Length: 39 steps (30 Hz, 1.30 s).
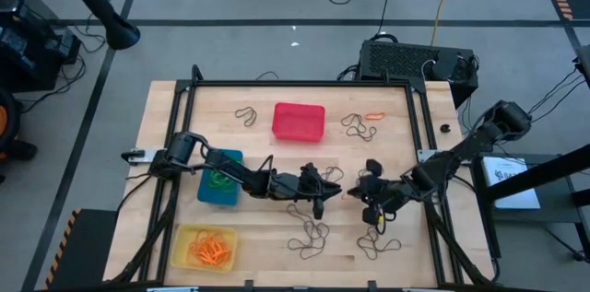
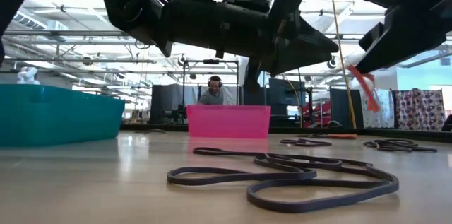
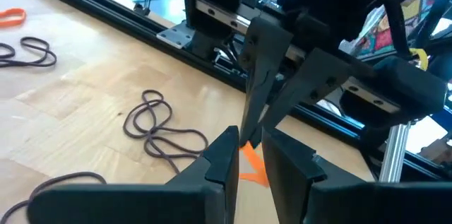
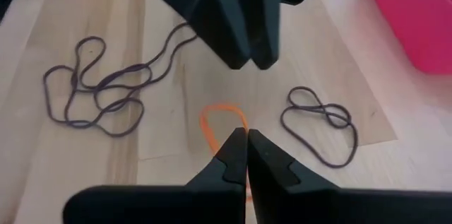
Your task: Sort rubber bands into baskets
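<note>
My right gripper [image 4: 246, 143] is shut on a thin orange rubber band [image 4: 222, 119] over the table's middle. It also shows in the low view as a strip [image 2: 364, 86] dangling from the fingertips. My left gripper [image 3: 251, 171] faces it from the table's left, its fingers a narrow gap apart and short of the band. The red basket [image 1: 298, 121] stands at the far middle. The blue basket [image 1: 219, 177] holds green bands under my left arm. The yellow basket [image 1: 205, 248] holds orange bands at the near left. My right gripper pinches one end of the orange band's loop [image 4: 227, 136] between its two fingertips. The fingers slant down from the table's right side. The band hangs below them, slack and clear of the table.
Dark rubber bands lie in loose tangles on the wood: near the middle [image 1: 309, 232], near right [image 1: 378, 244], far left of the red basket [image 1: 247, 115] and to its right [image 1: 355, 126]. Another orange band [image 1: 374, 116] lies at the far right. A black frame rail [image 1: 304, 83] edges the table.
</note>
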Each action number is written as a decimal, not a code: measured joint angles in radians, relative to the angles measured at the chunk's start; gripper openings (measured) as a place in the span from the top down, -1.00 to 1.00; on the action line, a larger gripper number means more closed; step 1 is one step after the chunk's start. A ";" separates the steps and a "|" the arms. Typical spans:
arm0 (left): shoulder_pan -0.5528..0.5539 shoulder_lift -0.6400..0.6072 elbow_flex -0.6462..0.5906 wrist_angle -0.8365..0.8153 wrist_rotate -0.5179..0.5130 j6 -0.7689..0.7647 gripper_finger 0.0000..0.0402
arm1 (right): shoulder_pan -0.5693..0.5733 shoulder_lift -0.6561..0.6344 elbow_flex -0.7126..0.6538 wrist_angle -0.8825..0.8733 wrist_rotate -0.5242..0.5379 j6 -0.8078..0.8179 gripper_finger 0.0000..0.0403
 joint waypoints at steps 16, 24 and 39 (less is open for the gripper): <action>0.000 0.000 0.000 -0.039 -0.059 0.019 0.65 | -0.073 0.000 0.000 0.035 0.001 -0.090 1.00; 0.000 0.000 0.000 -0.054 -0.038 0.019 0.65 | -0.082 0.000 0.000 0.079 0.006 -0.140 1.00; 0.000 0.000 0.000 -0.098 -0.033 0.071 0.67 | -0.095 0.000 0.000 0.110 -0.001 -0.152 1.00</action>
